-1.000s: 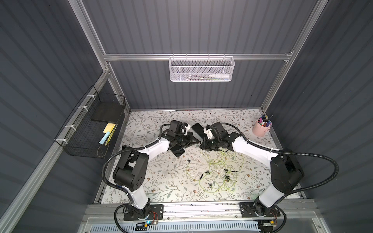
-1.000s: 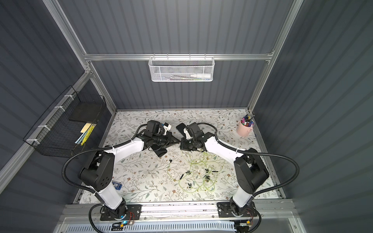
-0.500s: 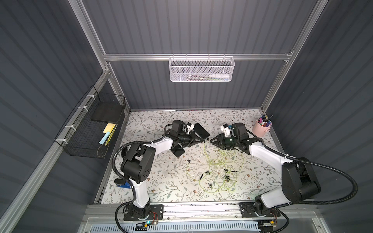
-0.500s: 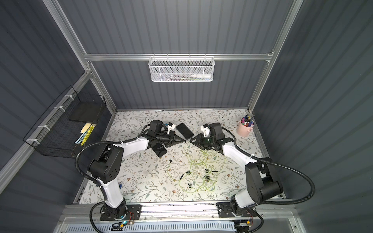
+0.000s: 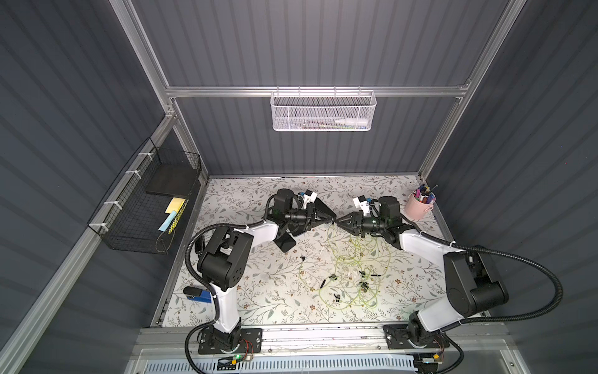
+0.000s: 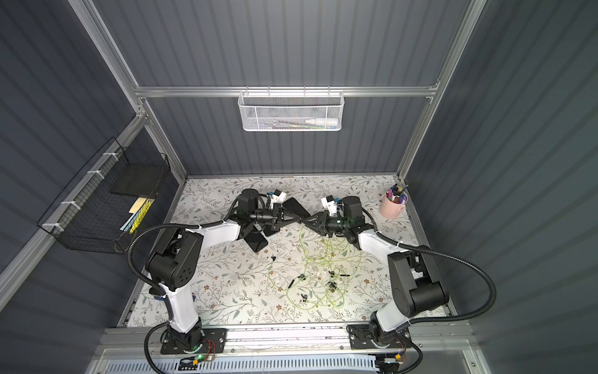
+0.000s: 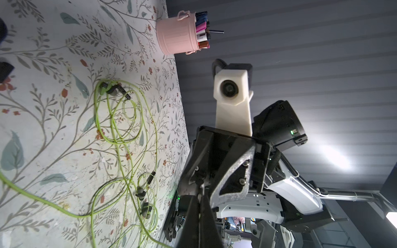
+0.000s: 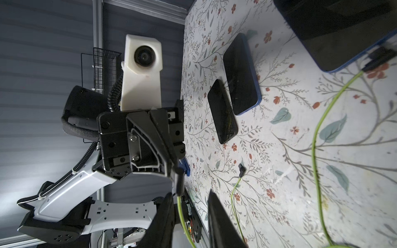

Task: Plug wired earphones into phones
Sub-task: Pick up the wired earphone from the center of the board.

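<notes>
My two grippers meet tip to tip above the middle of the table in both top views. The left gripper (image 5: 331, 221) (image 7: 200, 206) is shut on a black plug (image 8: 179, 178); its yellow-green cable (image 8: 182, 212) hangs down between the fingers (image 8: 219, 216) of my open right gripper (image 5: 338, 222) (image 8: 190, 206). The rest of the wired earphones (image 5: 352, 268) (image 7: 120, 128) lie tangled on the table. Two phones (image 8: 240, 73) (image 8: 222, 111) lie side by side. A nearer phone (image 8: 335, 32) has a plug (image 8: 378, 58) at its edge. Another loose plug (image 8: 241, 169) lies apart.
A pink cup of pens (image 5: 420, 205) stands at the back right corner. A black wire basket (image 5: 145, 200) hangs on the left wall and a white mesh basket (image 5: 323, 111) on the back wall. A blue object (image 5: 197, 294) lies at the front left.
The right gripper has opened and its arm has swung back to the right. The left gripper has moved right with the plug until the two sets of tips meet.
</notes>
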`<control>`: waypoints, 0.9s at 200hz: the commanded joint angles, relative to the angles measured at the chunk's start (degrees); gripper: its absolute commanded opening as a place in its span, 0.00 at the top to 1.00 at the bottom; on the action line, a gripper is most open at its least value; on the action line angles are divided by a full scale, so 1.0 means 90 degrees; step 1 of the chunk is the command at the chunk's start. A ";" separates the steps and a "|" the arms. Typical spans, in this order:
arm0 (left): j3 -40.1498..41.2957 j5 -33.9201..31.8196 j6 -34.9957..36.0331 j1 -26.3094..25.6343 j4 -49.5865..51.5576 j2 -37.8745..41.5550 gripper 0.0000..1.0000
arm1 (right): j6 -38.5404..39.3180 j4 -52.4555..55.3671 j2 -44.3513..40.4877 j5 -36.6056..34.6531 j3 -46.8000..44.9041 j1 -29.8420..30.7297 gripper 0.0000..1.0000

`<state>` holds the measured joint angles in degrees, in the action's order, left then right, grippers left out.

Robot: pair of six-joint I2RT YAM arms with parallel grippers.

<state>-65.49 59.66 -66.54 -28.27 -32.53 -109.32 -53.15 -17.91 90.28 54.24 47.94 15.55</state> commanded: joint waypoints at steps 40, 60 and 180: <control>0.0050 0.0327 -0.0153 0.0046 -0.0310 -0.0132 1.00 | -0.0353 -0.0730 0.0125 0.0314 0.0005 0.0010 0.71; 0.0029 0.0324 -0.0145 0.0046 -0.0295 -0.0166 1.00 | -0.0435 -0.0832 0.0142 0.0324 -0.0013 0.0010 0.71; -0.0019 0.0289 -0.0152 0.0051 -0.0297 -0.0178 1.00 | -0.0938 -0.1616 0.0445 0.0434 -0.0083 0.0020 0.75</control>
<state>-65.41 61.36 -67.77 -27.75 -33.93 -110.08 -61.32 -30.30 93.62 56.90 47.90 15.57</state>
